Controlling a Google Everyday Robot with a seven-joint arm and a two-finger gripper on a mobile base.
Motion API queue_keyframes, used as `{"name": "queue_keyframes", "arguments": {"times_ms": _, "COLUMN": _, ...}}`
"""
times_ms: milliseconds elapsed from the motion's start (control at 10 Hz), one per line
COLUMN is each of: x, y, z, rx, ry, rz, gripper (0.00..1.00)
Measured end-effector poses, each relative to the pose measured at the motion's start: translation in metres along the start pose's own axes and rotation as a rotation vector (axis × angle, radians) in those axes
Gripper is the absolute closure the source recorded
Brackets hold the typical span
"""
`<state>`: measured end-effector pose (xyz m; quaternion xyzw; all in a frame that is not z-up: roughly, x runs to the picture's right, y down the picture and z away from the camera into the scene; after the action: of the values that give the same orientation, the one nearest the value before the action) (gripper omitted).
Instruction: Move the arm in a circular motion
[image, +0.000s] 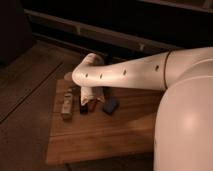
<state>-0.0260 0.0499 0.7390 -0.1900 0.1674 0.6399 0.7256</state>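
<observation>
The arm (130, 74) is cream-white and thick, with a row of small dark holes. It reaches from the big rounded segment (185, 125) at the lower right across to a bent joint (89, 67) at centre left. From that joint a short wrist segment drops toward the wooden table (110, 135). The gripper (90, 100) hangs at its end, well above the small objects on the table and partly hidden behind the wrist.
A beige block (66, 107), a dark item (82, 108), a red item (93, 105) and a blue item (111, 105) lie in a row on the table's far left part. Dark cabinet fronts (115, 25) run along the back. Floor surrounds the table on the left.
</observation>
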Motion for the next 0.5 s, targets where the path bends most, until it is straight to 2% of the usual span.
{"name": "queue_keyframes", "arguments": {"times_ms": 200, "x": -0.024, "y": -0.044, "z": 0.002, "rx": 0.021, "ry": 0.008, "rz": 0.083, "gripper": 0.35}}
{"name": "queue_keyframes", "arguments": {"times_ms": 300, "x": -0.033, "y": -0.056, "z": 0.002, "rx": 0.027, "ry": 0.006, "rz": 0.105, "gripper": 0.35}}
{"name": "queue_keyframes", "arguments": {"times_ms": 400, "x": -0.064, "y": -0.072, "z": -0.001, "rx": 0.04, "ry": -0.013, "rz": 0.129, "gripper": 0.35}}
{"name": "queue_keyframes", "arguments": {"times_ms": 500, "x": -0.08, "y": -0.071, "z": -0.003, "rx": 0.047, "ry": -0.027, "rz": 0.121, "gripper": 0.35}}
